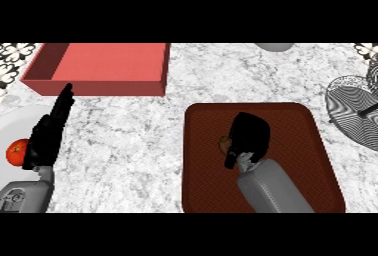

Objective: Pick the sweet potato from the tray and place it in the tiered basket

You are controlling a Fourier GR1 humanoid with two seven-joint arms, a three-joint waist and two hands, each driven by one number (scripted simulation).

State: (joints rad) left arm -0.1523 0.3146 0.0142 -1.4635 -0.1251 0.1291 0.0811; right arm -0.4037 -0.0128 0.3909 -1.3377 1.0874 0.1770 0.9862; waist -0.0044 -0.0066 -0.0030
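On tray (299, 117), hand (248, 134) seemingly round potato (223, 144)

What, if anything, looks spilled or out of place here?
Nothing stands out. The tray lies flat with nothing spilled; the right hand covers most of the sweet potato on it. The basket stands at the right edge; the left hand rests open at left.
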